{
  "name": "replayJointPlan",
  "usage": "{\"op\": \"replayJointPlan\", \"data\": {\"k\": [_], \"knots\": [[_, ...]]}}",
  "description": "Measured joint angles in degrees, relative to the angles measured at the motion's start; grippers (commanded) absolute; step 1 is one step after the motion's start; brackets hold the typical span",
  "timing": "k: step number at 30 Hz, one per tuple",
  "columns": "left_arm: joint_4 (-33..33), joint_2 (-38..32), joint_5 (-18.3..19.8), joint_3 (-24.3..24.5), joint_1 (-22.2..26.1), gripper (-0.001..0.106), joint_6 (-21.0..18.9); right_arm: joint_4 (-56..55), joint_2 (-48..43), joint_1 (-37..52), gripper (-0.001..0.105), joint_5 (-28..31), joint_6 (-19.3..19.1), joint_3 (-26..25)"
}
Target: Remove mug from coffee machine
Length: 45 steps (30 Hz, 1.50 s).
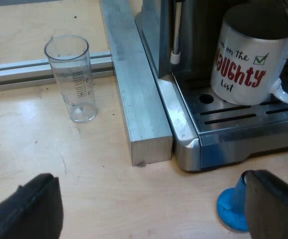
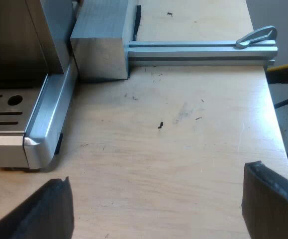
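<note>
White glazed ceramic mug (image 1: 243, 64), lettered in black and red "on the NAUGHTY list", one item: it stands upright on the slotted metal drip tray (image 1: 233, 122) of the espresso machine (image 1: 198, 30). Its loop handle (image 1: 287, 90) is turned to about four o'clock on the body as our left gripper (image 1: 151, 209) faces it. We judge it stiff and moderately heavy, more so if filled, which we cannot tell. The glaze is smooth and probably slippery, and the piece would chip or break if dropped or knocked against the steel. Best hold, in our judgement: the handle loop, or one finger inside the rim and one outside, since the full body looks wide for the jaws. Left gripper: jaws spread wide with nothing between them, over the wooden table (image 1: 99, 169), the mug at about one o'clock from it and well apart. Blue tamper (image 1: 232, 206): on the table just beside one left finger, at about three o'clock. Clear measuring glass (image 1: 74, 79): upright, looks empty, at about eleven o'clock, with an aluminium bar (image 1: 139, 104) between it and the machine. Steam wand (image 1: 176, 42): hangs near the mug, to be avoided on lifting. Right gripper (image 2: 156, 204): jaws likewise released and empty, over the table, the drip tray's corner at about ten o'clock from it.
</note>
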<state>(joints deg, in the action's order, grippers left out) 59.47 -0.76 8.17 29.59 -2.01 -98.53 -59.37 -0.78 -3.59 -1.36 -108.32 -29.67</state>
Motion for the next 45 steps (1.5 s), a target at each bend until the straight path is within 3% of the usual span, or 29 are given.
{"op": "replayJointPlan", "data": {"k": [24, 30, 36, 42, 45], "knots": [[-0.1, 0.0, 0.2, 0.3, 0.0, 0.077, 0.0, -0.7, 0.1, 0.0, 0.071, -1.4, 0.0, -1.0], [1.7, 0.0, 4.0, 3.6, 0.0, 0.077, -0.3, -1.2, 4.8, 0.0, 0.071, -7.1, 0.0, -5.1], [-2.1, 0.0, 10.4, 4.0, 0.0, 0.077, -4.4, 0.1, 12.4, -2.3, 0.071, -11.6, 0.8, -8.5], [-7.7, 0.0, 11.5, 3.9, -4.8, 0.077, -4.2, 0.1, 18.8, -9.2, 0.071, -12.1, 0.7, -10.5], [-11.7, 0.4, 11.5, 3.0, -8.0, 0.077, -1.7, 0.9, 21.4, -12.6, 0.071, -12.3, 0.7, -10.6]]}}
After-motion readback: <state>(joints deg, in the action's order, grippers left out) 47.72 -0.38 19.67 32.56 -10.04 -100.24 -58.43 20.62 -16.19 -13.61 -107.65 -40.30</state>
